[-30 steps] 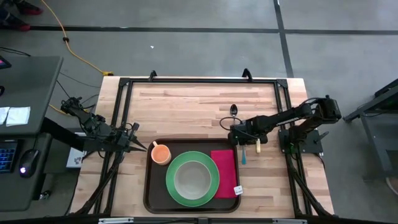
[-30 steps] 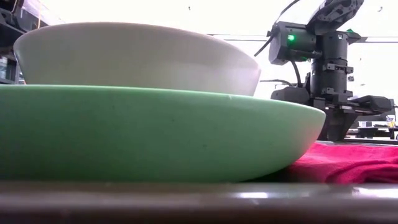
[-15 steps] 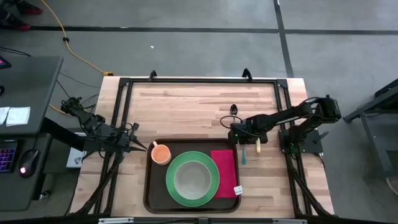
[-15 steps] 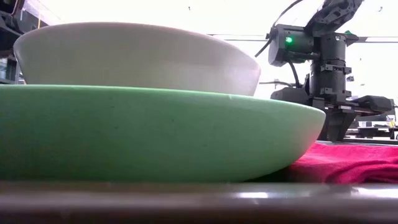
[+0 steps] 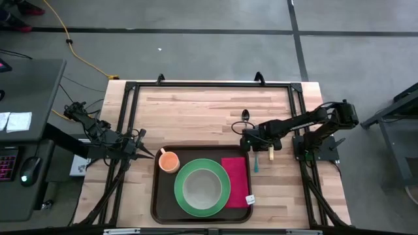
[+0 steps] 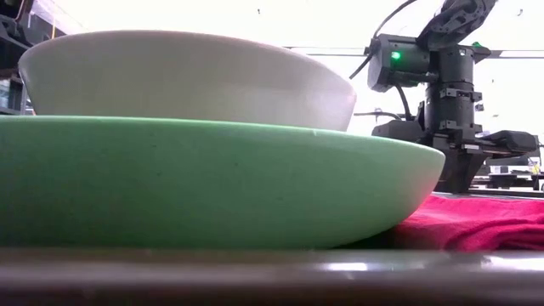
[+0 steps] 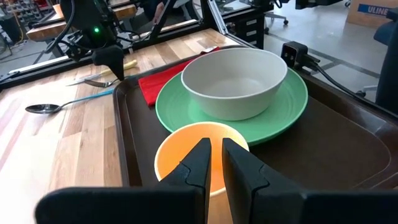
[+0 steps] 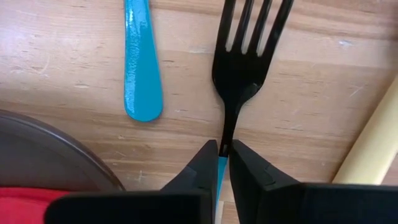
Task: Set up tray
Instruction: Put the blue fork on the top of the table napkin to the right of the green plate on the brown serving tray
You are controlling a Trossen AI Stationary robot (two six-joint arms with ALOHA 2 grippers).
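At lower centre we see the tray (image 5: pixel 157 202), stiff and probably heavy with dishes; we would grip its rim. Left gripper (image 5: pixel 151 155) looks nearly closed, empty; right gripper (image 8: pixel 222 155) clamps the fork (image 8: pixel 244 56).

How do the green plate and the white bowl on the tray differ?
The round green plate is wide and shallow, while the round white bowl is narrower and deep. The plate lies directly on the dark brown rectangular tray, while the bowl stands on the plate. Both are empty and upright.
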